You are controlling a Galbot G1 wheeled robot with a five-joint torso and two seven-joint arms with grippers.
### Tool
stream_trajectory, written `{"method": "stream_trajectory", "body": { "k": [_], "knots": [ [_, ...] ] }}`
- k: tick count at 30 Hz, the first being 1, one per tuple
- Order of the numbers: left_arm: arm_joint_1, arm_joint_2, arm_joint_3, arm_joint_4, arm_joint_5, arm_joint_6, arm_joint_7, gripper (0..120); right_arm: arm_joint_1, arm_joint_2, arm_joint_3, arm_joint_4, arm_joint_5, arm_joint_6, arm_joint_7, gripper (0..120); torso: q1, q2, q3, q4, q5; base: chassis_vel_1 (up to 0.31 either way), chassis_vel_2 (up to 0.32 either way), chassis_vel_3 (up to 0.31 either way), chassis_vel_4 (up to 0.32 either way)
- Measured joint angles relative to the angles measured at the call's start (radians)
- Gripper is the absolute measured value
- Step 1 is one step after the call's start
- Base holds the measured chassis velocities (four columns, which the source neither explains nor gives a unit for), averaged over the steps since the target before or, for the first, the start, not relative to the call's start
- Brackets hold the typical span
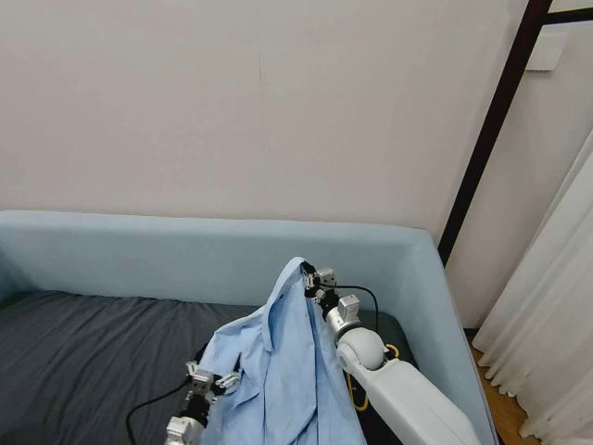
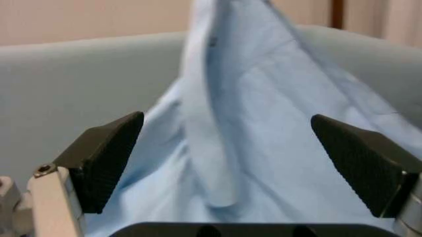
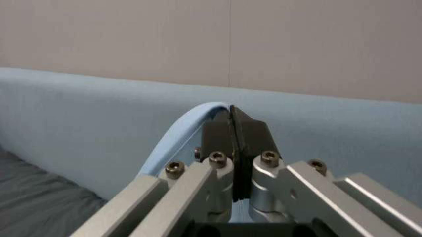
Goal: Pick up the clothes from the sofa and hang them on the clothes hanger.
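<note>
The head view looks forward and down from high up onto the sofa (image 1: pixel 111 250), whose pale blue backrest crosses the picture, with the wall (image 1: pixel 232 102) behind it. The left wrist view sits low and very near. It looks out between the wide-set left jaws straight at the shirt (image 2: pixel 277 148), and the backrest lies beyond. The right wrist view looks close along the pressed-together right jaws toward the backrest and the wall. All three views share the shirt and the sofa's backrest.
</note>
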Motion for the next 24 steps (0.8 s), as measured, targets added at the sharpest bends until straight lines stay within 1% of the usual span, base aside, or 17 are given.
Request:
{"method": "stream_trajectory", "body": {
  "k": [1, 2, 4, 5, 6, 7, 11, 12, 14, 17, 19, 23, 24],
  "knots": [
    [-0.027, -0.005, 0.003, 0.029, 0.000, -0.006, 0.046, 100, 0.000, -0.001, 0.000, 0.003, 0.000, 0.000, 0.000, 0, 0.000, 0.000, 0.000, -0.0001, 0.0001, 0.000, 0.000, 0.000, 0.000],
    [-0.027, -0.005, 0.003, 0.029, 0.000, -0.006, 0.046, 100, 0.000, -0.001, 0.000, 0.003, 0.000, 0.000, 0.000, 0, 0.000, 0.000, 0.000, -0.0001, 0.0001, 0.000, 0.000, 0.000, 0.000],
    [-0.079, -0.009, 0.013, 0.087, 0.006, -0.007, 0.097, 100, 0.000, 0.000, 0.000, 0.008, 0.001, -0.001, 0.001, 0, 0.000, 0.000, 0.000, 0.0002, 0.0003, 0.000, 0.000, 0.000, 0.000],
    [-0.104, -0.012, 0.017, 0.120, 0.015, -0.007, 0.104, 100, 0.000, 0.002, 0.001, 0.010, 0.002, -0.001, 0.001, 0, 0.000, 0.000, 0.000, 0.0003, 0.0004, 0.000, 0.000, 0.000, 0.000],
    [-0.104, -0.012, 0.017, 0.120, 0.015, -0.007, 0.104, 100, 0.000, 0.002, 0.001, 0.010, 0.002, -0.001, 0.001, 0, 0.000, 0.000, 0.000, 0.0003, 0.0004, 0.000, 0.000, 0.000, 0.000],
    [-0.129, -0.019, 0.022, 0.160, 0.029, -0.008, 0.104, 100, -0.001, 0.003, 0.003, 0.011, 0.002, -0.001, 0.001, 0, 0.000, 0.000, 0.000, 0.0006, 0.0003, 0.000, 0.000, 0.000, 0.000],
    [-0.177, -0.058, 0.035, 0.252, 0.058, -0.003, 0.060, 100, -0.002, -0.001, 0.008, 0.013, 0.004, -0.001, 0.000, 0, 0.000, 0.000, 0.000, 0.0005, 0.0002, 0.000, 0.000, 0.000, 0.000],
    [-0.177, -0.058, 0.035, 0.252, 0.058, -0.003, 0.060, 100, -0.002, -0.001, 0.008, 0.013, 0.004, -0.001, 0.000, 0, 0.000, 0.000, 0.000, 0.0005, 0.0002, 0.000, 0.000, 0.000, 0.000],
    [-0.190, -0.073, 0.039, 0.280, 0.074, 0.002, 0.053, 100, -0.001, -0.004, 0.009, 0.010, 0.005, -0.001, -0.001, 0, 0.000, 0.000, 0.000, 0.0004, 0.0001, 0.000, 0.000, 0.000, 0.000],
    [-0.221, -0.100, 0.050, 0.339, 0.107, 0.009, 0.037, 100, 0.000, -0.004, 0.016, 0.011, 0.007, -0.001, -0.001, 0, 0.000, 0.000, 0.000, 0.0003, 0.0001, 0.000, 0.000, 0.000, 0.000],
    [-0.228, -0.106, 0.053, 0.352, 0.116, 0.011, 0.028, 100, -0.001, -0.004, 0.018, 0.014, 0.008, -0.001, -0.001, 0, 0.000, 0.000, 0.000, 0.0004, 0.0001, 0.000, 0.000, 0.000, 0.000],
    [-0.234, -0.125, 0.056, 0.379, 0.144, 0.029, -0.036, 100, -0.003, -0.005, 0.022, 0.020, 0.008, -0.002, -0.001, 0, 0.000, 0.000, 0.000, 0.0005, 0.0002, 0.000, 0.000, 0.000, 0.000],
    [-0.234, -0.125, 0.056, 0.379, 0.144, 0.029, -0.036, 100, -0.003, -0.005, 0.022, 0.020, 0.008, -0.002, -0.001, 0, 0.000, 0.000, 0.000, 0.0005, 0.0002, 0.000, 0.000, 0.000, 0.000]
  ]
}}
